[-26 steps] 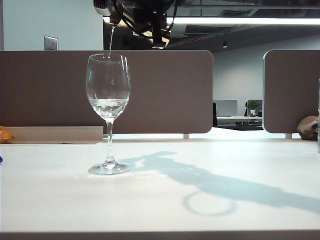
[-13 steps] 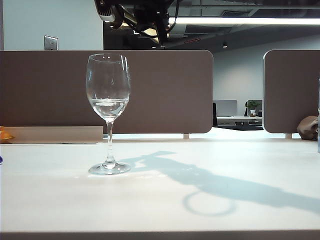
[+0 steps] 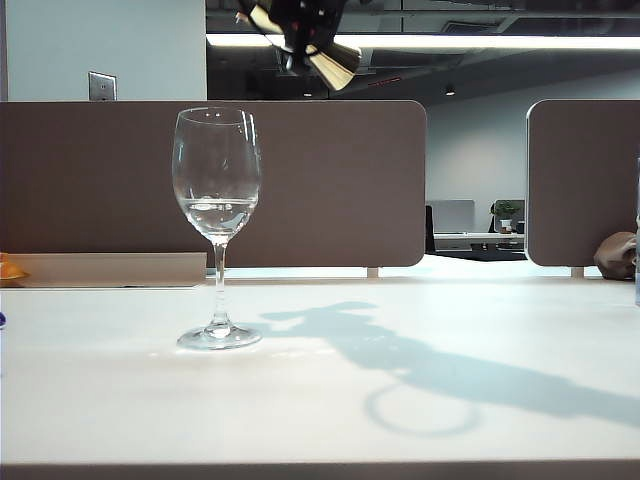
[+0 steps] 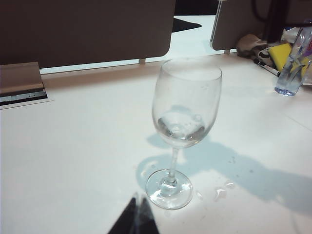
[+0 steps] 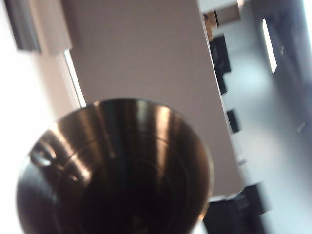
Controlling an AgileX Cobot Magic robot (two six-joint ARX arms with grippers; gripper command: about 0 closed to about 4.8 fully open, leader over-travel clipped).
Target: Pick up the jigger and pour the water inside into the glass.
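Observation:
The glass (image 3: 217,180) stands upright on the white table, left of the middle, with a little water (image 3: 217,212) low in its bowl. High above it and slightly to the right, at the picture's top edge, my right gripper (image 3: 300,25) is shut on the gold jigger (image 3: 333,65), which is tilted. The jigger's open cone (image 5: 117,170) fills the right wrist view and hides the fingers there. In the left wrist view the glass (image 4: 187,97) stands just beyond my left gripper (image 4: 136,219), whose dark tips are together near the glass foot (image 4: 169,187), holding nothing.
Brown partitions (image 3: 330,180) run along the table's back edge. Water drops (image 4: 219,192) lie on the table by the glass foot. A clear bottle (image 4: 292,73), a yellow item (image 4: 280,53) and a brown bundle (image 3: 615,255) sit at the far right. An orange object (image 3: 10,268) is at the far left.
The thin stream that fell from the jigger into the glass has stopped. The right gripper has rolled the jigger back and shifted it right, away from above the rim.

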